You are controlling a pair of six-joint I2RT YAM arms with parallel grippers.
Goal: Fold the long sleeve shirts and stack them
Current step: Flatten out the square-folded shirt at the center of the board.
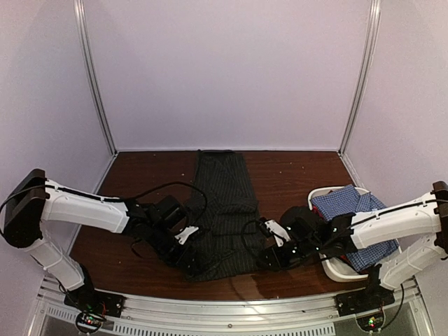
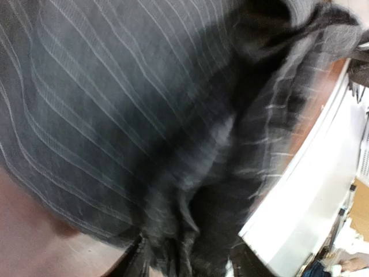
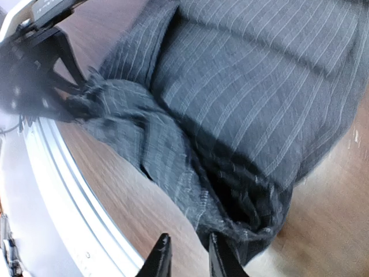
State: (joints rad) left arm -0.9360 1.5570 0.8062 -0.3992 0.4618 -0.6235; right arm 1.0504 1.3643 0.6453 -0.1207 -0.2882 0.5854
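Table [image 1: 294, 175], brown wood, holds everything. Black pinstripe shirt [image 1: 224, 203] lies lengthwise down the middle, flat from the far edge to the near edge, with its near hem bunched and wrinkled at both corners. Left arm [image 1: 84, 206] reaches in from the left, right arm [image 1: 392, 220] from the right, both low over that near hem. White tub [image 1: 341, 274] sits at the right side, well apart from the pinstripe shirt, partly behind the right arm. Blue-white check shirt [image 1: 350, 210] is heaped inside the tub.

Left gripper [image 1: 192, 255] is at the near left corner with bunched cloth between its fingers; the fingers are parted, so it is not clamped. Right gripper [image 1: 269, 259] is at the near right corner, its fingers [image 3: 161, 257] slightly parted with bare wood between them, the hem just beside one finger, released.
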